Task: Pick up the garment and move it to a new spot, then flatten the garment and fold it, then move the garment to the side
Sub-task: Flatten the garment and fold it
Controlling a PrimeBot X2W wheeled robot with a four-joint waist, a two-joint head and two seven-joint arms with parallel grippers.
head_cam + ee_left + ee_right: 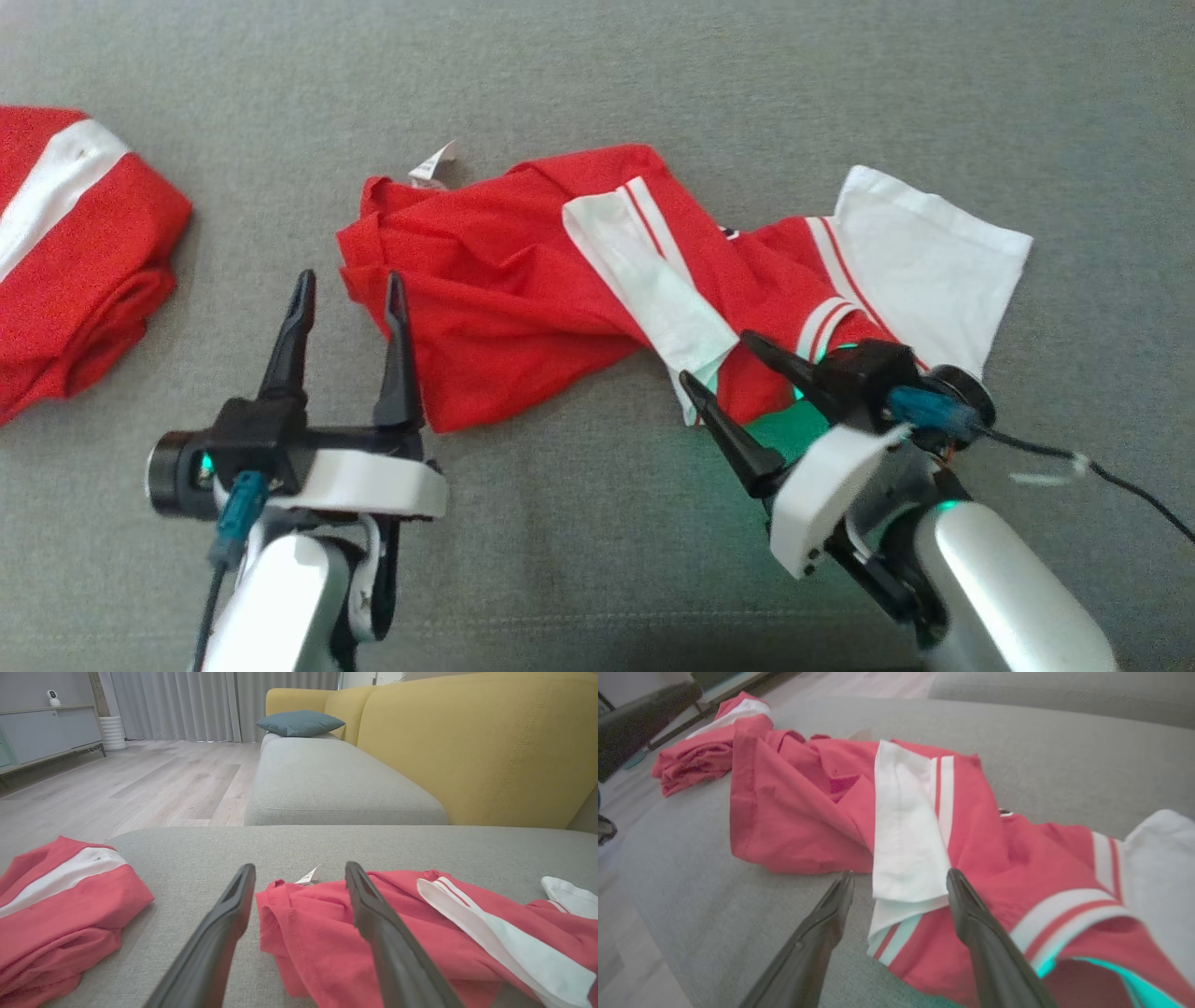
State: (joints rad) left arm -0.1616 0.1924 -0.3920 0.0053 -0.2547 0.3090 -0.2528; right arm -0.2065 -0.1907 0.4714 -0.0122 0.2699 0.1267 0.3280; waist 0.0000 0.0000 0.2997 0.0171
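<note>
Lying crumpled across the grey seat (597, 84), the garment (523, 280) is a red top with white sleeves and white stripes, stretched from left to right in the head view, with a small white tag (434, 166) poking out at its far left edge. One white sleeve (644, 280) is folded back over the red cloth near the middle, and the other spreads flat at the right end. The left gripper (348, 277) sits at the garment's left end with its fingers wide apart and nothing between them; in its wrist view the left gripper (300, 865) has one finger over bare seat and the other over the red hem, though whether that finger touches the cloth I cannot tell. The right gripper (717, 357) is at the near edge of the garment, fingers also spread, and its wrist view shows the right gripper (900, 872) with the lower end of the folded sleeve (906, 830) lying between the two tips, not clamped. A second red and white garment (84, 271) lies bunched well apart at the far left of the seat. A dark cable (1102, 467) trails from the right wrist. Beyond the seat, the left wrist view shows a yellow backrest (467, 742), a blue pillow (299, 722) and a pale wood floor (140, 784).
</note>
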